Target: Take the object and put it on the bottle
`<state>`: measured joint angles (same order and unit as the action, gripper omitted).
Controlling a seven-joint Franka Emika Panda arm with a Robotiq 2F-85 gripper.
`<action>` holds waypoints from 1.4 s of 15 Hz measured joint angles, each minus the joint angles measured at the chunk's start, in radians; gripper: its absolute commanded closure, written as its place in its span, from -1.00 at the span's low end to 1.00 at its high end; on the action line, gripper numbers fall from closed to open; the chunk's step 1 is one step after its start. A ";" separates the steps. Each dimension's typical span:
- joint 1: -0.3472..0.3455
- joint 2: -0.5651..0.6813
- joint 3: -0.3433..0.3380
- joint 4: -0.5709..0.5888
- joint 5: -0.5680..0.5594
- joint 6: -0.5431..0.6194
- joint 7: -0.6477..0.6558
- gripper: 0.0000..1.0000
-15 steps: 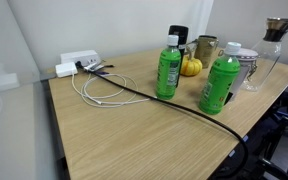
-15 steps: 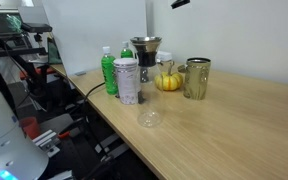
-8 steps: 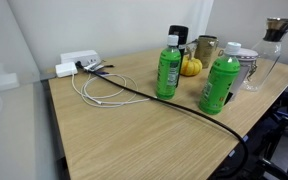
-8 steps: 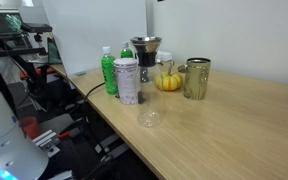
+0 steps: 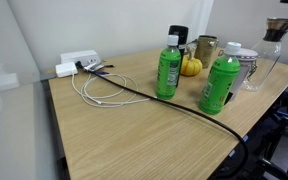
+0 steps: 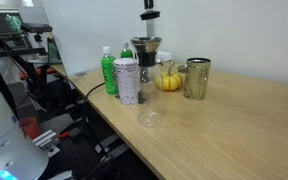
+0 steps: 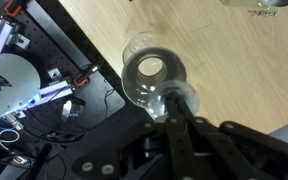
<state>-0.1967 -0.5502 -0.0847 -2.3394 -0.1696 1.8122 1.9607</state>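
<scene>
In an exterior view, green plastic bottle (image 5: 167, 68) upright on light wooden tabletop (image 5: 124, 135). In an exterior view my end effector (image 6: 149, 9) hangs high, nearly clenched; clear round glass object (image 6: 150, 118) sits near tabletop edge. Wrist view: glass object (image 7: 152, 75) below me.

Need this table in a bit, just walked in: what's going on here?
The robot is meant to put the clear glass on a bottle, and something seems to be grasped already. Its gripper hangs high above the table; its fingers are nearly closed. The glass stands alone near the table edge, centred in the wrist view. Both green bottles stand upright, apart from it.
</scene>
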 measured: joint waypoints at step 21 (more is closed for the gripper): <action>-0.013 -0.015 0.010 -0.137 0.039 0.088 0.001 0.97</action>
<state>-0.2099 -0.5653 -0.0751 -2.4762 -0.1303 1.8998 1.9617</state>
